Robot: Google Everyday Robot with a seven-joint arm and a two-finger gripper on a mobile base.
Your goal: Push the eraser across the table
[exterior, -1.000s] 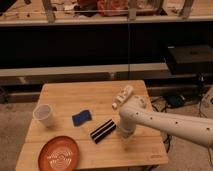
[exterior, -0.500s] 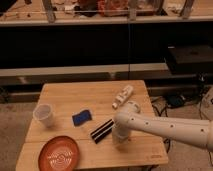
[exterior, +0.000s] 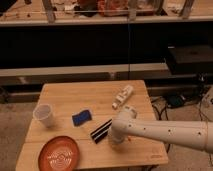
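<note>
The eraser [exterior: 101,131] is lying diagonally on the table [exterior: 90,95], front of centre, just below the blue block [exterior: 81,118]. The gripper [exterior: 116,140] is hanging low right beside the eraser's right edge; whether it is clamping or released cannot be told. The white arm [exterior: 165,134] is reaching in from the right.

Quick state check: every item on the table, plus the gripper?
eraser: flat on the table, lying diagonally.
gripper: down at table level, right beside the eraser.
cup: upright.
blue sponge: lying flat.
white bottle: on its side.
orange plate: flat, right side up.
</note>
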